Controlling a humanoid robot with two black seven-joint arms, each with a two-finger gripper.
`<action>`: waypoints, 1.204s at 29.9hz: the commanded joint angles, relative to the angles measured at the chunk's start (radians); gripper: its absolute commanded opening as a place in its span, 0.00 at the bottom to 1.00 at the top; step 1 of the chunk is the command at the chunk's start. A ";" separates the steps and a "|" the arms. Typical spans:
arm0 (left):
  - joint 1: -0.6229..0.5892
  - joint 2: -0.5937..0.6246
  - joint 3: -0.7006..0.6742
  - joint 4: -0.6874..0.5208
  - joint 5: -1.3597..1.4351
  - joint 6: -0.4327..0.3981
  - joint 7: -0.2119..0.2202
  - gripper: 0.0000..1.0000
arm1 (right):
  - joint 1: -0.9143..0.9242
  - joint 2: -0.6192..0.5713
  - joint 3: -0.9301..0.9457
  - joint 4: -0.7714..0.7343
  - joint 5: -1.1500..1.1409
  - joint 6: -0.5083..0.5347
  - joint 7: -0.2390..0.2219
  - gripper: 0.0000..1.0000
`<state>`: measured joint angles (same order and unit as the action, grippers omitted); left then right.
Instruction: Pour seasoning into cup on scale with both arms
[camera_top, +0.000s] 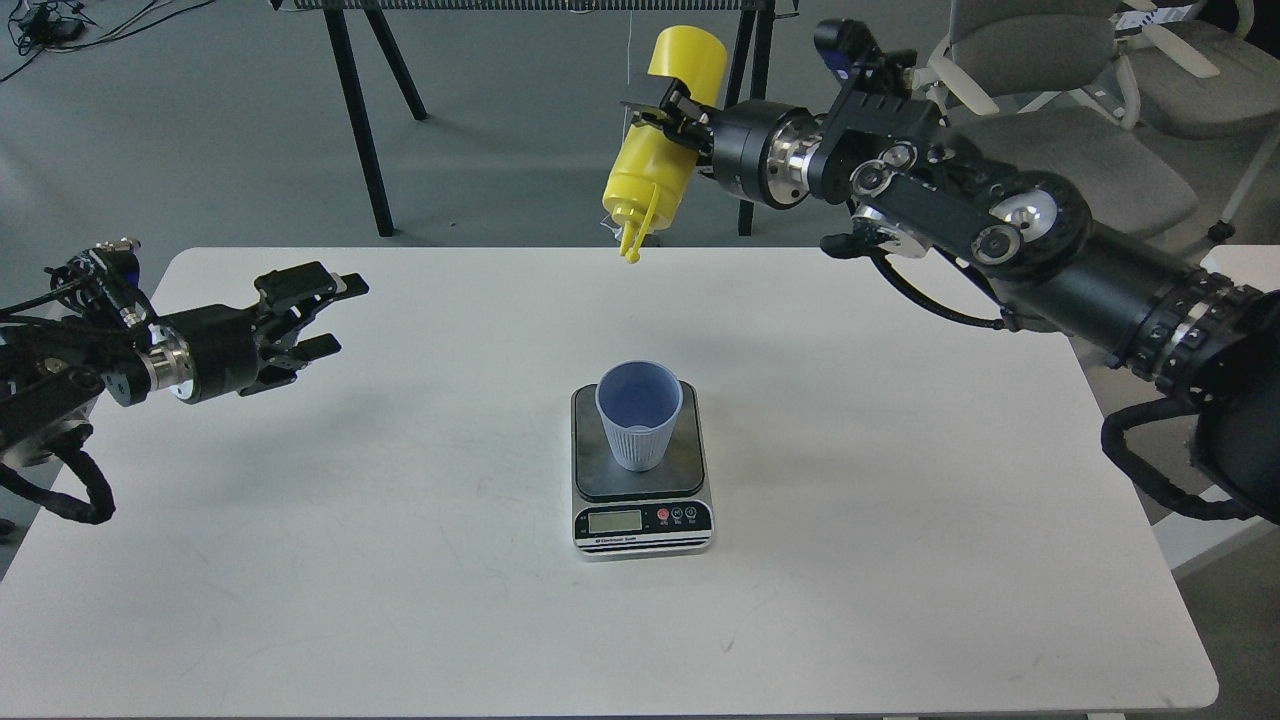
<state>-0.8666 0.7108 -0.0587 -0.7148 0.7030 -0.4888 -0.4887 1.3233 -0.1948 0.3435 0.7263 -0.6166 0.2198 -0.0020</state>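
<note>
Partly, right end effector (668, 108) hides seasoning (660, 150) mid-body; scale (642, 520) LCD unreadable.

Bright, even overhead light; soft faint shadows on table (900, 560); sharp focus.

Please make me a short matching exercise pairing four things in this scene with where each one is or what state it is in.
Column one:
1. seasoning bottle
2. cup
3. scale
4. left pincer

Column two:
A. open and holding nothing
B. tipped nozzle-down in the right pincer
C. lying flat on the white table
D. standing upright on the dark platform

Pairs: 1-B, 2-D, 3-C, 4-A
</note>
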 joint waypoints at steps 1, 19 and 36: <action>-0.002 0.004 0.000 0.000 0.001 0.000 0.000 0.99 | 0.002 -0.139 0.170 0.060 0.182 0.013 -0.013 0.01; 0.008 0.003 0.008 0.000 0.006 0.000 0.000 0.99 | -0.869 -0.555 0.756 0.406 1.504 0.269 -0.030 0.02; 0.032 -0.002 0.008 -0.002 0.006 0.000 0.000 0.99 | -1.194 -0.161 0.759 0.361 1.427 0.269 -0.029 0.03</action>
<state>-0.8359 0.7087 -0.0506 -0.7164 0.7088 -0.4887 -0.4887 0.1495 -0.4163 1.1018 1.1184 0.8622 0.4888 -0.0307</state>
